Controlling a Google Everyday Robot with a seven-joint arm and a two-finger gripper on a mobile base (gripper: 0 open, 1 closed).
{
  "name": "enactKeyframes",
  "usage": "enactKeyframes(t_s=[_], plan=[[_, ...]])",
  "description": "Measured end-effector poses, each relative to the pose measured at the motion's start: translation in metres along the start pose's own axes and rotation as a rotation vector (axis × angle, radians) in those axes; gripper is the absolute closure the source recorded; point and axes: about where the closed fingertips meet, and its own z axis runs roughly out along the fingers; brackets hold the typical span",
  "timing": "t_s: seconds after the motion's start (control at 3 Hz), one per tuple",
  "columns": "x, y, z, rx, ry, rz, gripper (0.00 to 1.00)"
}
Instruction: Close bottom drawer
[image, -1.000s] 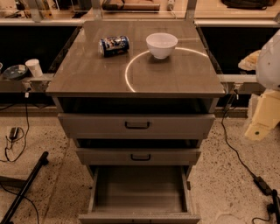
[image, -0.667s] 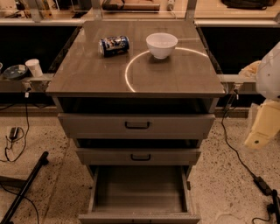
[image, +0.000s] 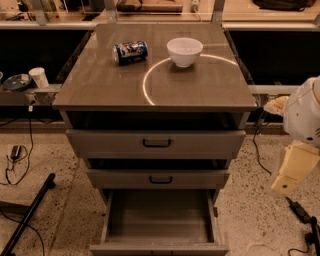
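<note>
Far left on the floor, a black pole (image: 27, 215) slants toward the cabinet's front left corner. It lies clear of the drawer's travel, so I judge it harmless unless my base swings wide.

On the grey-brown cabinet top (image: 100, 85), a blue drink can (image: 130, 51) lies on its side near the back left. A white ceramic bowl (image: 184, 51) stands upright just to its right. A hard slam is the danger here: the jolt could roll the can toward an edge.

Below them, the wide uppermost drawer front (image: 156, 143) and the middle drawer front (image: 159, 179) each carry a black bar handle. If I come in too high I could shove one of these instead.

The bottom drawer (image: 159, 248), a plain grey-brown tray, is pulled well out at the cabinet's foot and looks empty. Its front sits at the lower edge of view, and its handle is hidden from me. Pushing off-centre, toward either front corner, could rack it on its slides and jam it half shut.

My gripper (image: 292, 170), the cream part hanging from my white arm, is at the far right, well apart from the drawer and beside the cabinet's right flank. Whether it is spread or closed I cannot tell, and it has hold of nothing I can see. Sweeping left and down from here, I risk clipping the tray's right side wall or snagging the dark floor cable (image: 300, 212) below me.
</note>
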Motion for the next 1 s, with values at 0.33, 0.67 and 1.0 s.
enactKeyframes(t_s=[0.33, 0.67, 1.0], plan=[[0.001, 0.008, 0.011, -0.022, -0.01, 0.002, 0.0], [0.0, 0.019, 0.029, -0.058, -0.035, 0.003, 0.0], [0.002, 0.028, 0.047, -0.084, -0.044, 0.007, 0.0]])
